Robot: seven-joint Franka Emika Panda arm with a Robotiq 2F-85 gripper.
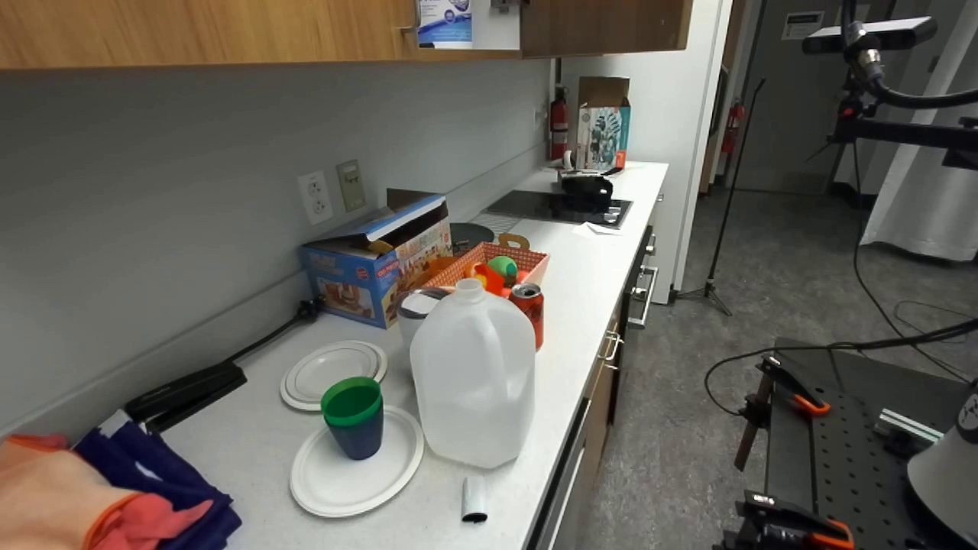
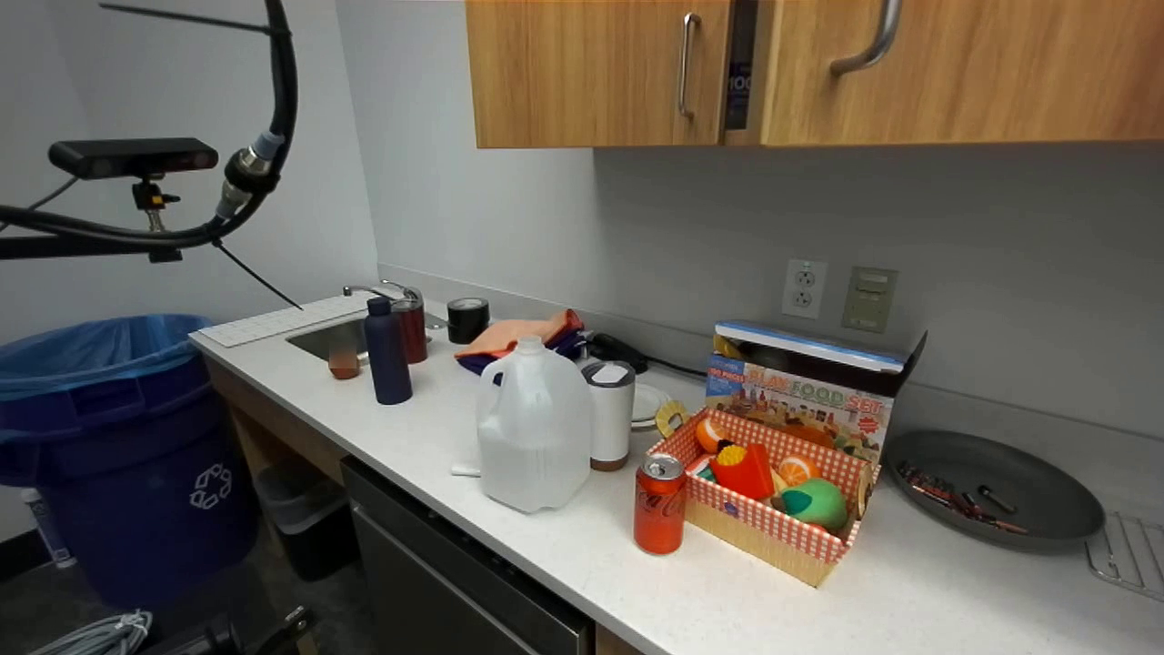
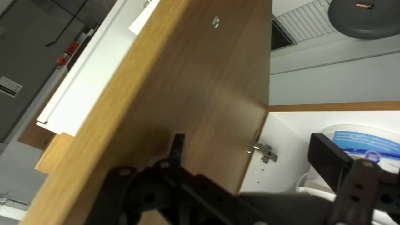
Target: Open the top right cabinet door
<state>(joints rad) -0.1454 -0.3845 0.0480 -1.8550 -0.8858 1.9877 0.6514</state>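
The top right cabinet door (image 1: 603, 29) stands swung open, its brown inner face showing in an exterior view. Its light-brown outer face (image 2: 991, 77) and silver bar handle (image 2: 875, 44) show in an exterior view. In the wrist view the door's inner face (image 3: 203, 81) fills the middle, with a metal hinge (image 3: 265, 152) at the cabinet side wall. My gripper (image 3: 251, 147) is open and empty. One finger is in front of the inner face; I cannot tell if it touches. The other is toward the cabinet interior. The gripper is out of both exterior views.
The neighbouring wood door (image 1: 206, 32) is beside the opening. A white tub with a blue label (image 3: 365, 140) stands inside the cabinet. Below, the counter (image 2: 582, 555) holds a jug (image 2: 536, 428), a red can (image 2: 660, 509), a toy-food basket (image 2: 755, 528) and a dark pan (image 2: 1046, 491).
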